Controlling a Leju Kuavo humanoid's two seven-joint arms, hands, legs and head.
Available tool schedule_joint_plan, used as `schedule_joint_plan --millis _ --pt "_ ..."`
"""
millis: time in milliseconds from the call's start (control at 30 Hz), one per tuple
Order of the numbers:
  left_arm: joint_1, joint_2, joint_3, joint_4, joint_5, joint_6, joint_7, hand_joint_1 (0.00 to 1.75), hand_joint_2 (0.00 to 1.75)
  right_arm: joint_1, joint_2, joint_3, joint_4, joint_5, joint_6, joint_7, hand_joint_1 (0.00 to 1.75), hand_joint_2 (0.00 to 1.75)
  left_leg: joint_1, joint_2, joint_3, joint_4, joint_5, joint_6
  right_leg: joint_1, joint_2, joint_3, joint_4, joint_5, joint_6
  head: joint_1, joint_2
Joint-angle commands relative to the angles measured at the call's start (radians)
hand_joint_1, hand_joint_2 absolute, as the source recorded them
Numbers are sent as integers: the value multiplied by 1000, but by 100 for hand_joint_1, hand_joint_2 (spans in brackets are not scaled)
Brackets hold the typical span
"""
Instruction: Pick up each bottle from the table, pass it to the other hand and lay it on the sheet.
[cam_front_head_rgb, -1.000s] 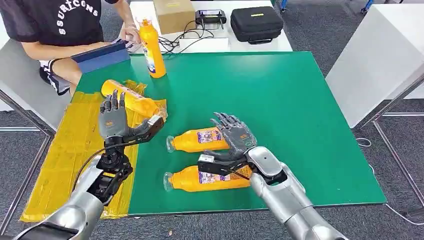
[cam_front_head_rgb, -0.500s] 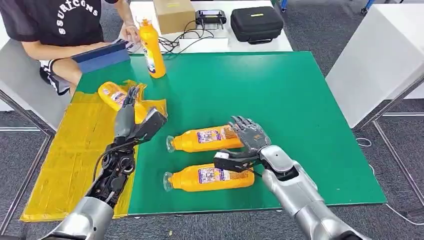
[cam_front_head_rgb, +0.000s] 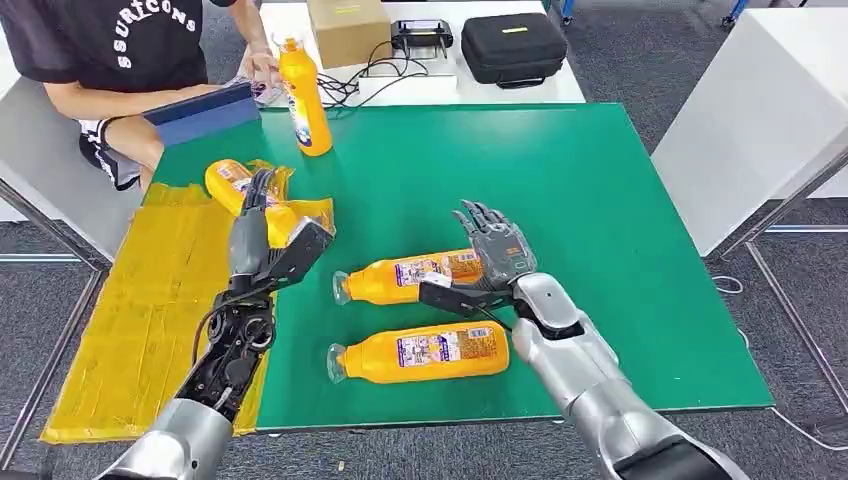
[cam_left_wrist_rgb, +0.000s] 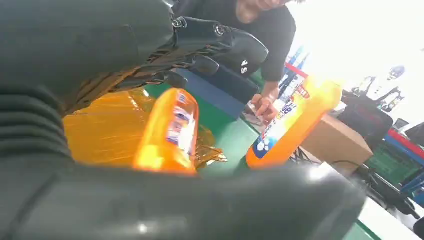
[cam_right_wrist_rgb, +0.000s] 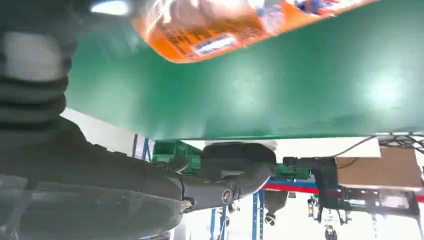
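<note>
Green tabletop (cam_front_head_rgb: 600, 200) w/ yellow sheet (cam_front_head_rgb: 150, 300) at its left edge. One bottle (cam_front_head_rgb: 245, 195) lies on sheet already. Left hand (cam_front_head_rgb: 262, 240) spread, empty beside it. Right hand (cam_front_head_rgb: 490, 265) spread over middle bottle (cam_front_head_rgb: 400, 280), prob. lining up next pick.

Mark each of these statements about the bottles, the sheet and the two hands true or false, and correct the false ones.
1. One orange bottle stands upright at the far side of the green table. True.
2. Two bottles lie on the yellow sheet. False: one bottle lies there; two more lie on the green surface.
3. The right hand has lifted a bottle off the table. False: it holds nothing, fingers spread by the farther lying bottle's base.
4. The left hand is near the bottle on the sheet. True.
5. A person sits beyond the table's far left corner. True.
</note>
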Motion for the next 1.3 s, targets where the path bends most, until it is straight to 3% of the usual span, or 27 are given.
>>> schedule_joint_plan --millis 33,300,400,500,633,667,700,933,967,1000,1300 --pt "-38 -4 -23 65 8 4 -12 0 175 -72 51 -16 160 -1 4 -12 0 175 0 3 5 0 -3 -3 0 0 6 0 -2 -1 0 0" --pt "-54 -22 -41 79 21 5 -18 0 175 -122 85 14 298 14 123 15 0 175 0 1 2 0 -1 -2 0 0 2 0 -1 0 0 0" --pt "-36 -21 -45 47 35 6 -18 0 175 -140 84 37 341 70 148 144 0 175 0 2 6 1 -3 -4 0 0 7 0 -3 -1 0 0" --pt "-26 -23 -50 27 45 1 -20 0 175 -145 69 35 367 92 205 203 0 175 0 1 4 0 -2 -3 0 0 4 0 -2 0 0 0" --pt "-25 -28 -54 27 48 10 -21 0 175 -142 60 5 385 94 194 248 0 175 0 2 6 1 -3 -3 0 -1 7 0 -3 -1 0 0" --pt "-24 -30 -56 27 47 10 -22 0 175 -145 57 5 394 107 193 270 87 175 0 1 5 0 -2 -3 0 -1 6 0 -2 0 0 0" --pt "-23 -33 -59 26 47 10 -23 0 175 -146 55 3 399 114 189 284 148 175 0 1 6 0 -3 -3 0 -1 6 0 -3 -1 0 0" --pt "-22 -34 -60 25 46 10 -23 0 175 -146 54 2 400 115 188 284 148 175 0 1 5 0 -2 -3 0 -1 5 -1 -2 -1 0 0" --pt "-23 -34 -60 25 46 10 -23 0 175 -147 56 1 403 116 192 290 171 175 0 0 3 0 -1 -2 0 -1 3 -1 -1 0 0 0" --pt "-23 -34 -61 24 46 10 -24 0 175 -147 56 -2 405 115 195 294 173 175 0 1 6 0 -2 -4 1 -2 7 0 -3 -1 0 0" --pt "1 -30 -72 9 49 17 -31 0 175 -134 53 -41 418 109 161 269 171 175 0 0 4 0 -1 -2 0 -1 4 -1 -1 0 0 0"
